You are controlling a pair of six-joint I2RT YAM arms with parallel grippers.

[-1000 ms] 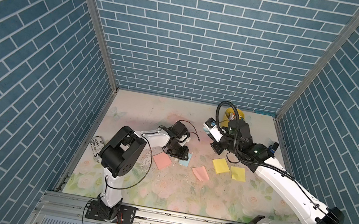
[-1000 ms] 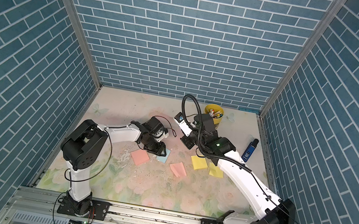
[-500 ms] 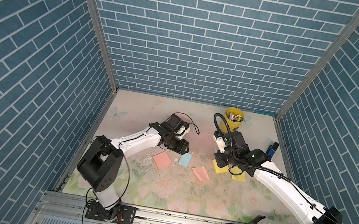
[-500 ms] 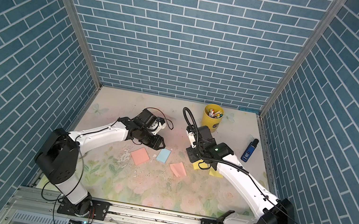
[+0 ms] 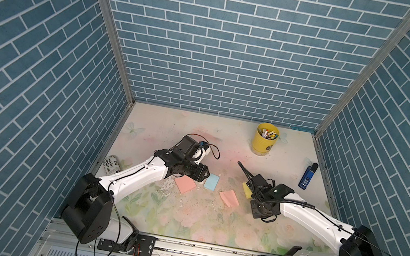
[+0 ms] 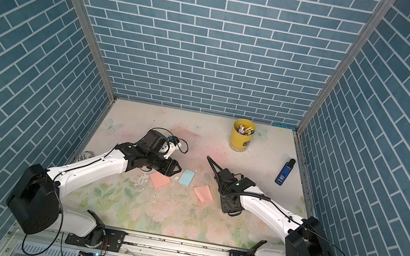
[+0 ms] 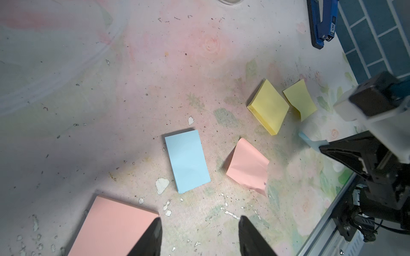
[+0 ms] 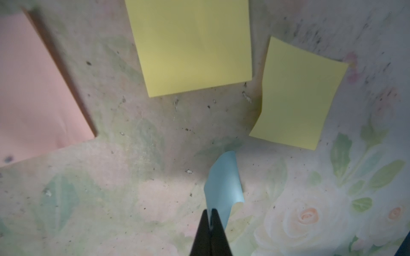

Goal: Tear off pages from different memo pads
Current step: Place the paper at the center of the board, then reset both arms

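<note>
Right hand (image 8: 210,218) pinches blue page (image 8: 223,184) edge — table (image 8: 111,188) bare beside.

In both top views the left arm reaches from the lower left of the frame up toward the centre, its left hand (image 5: 204,175) pointing right and low over the surface. In the left wrist view its two dark fingers (image 7: 153,237) stand apart with nothing between them. The right arm stretches from the lower right toward the centre, wrist bent downward. The right hand (image 8: 210,212) is pinched together, gripping a curled blue sheet (image 8: 223,186).
</note>
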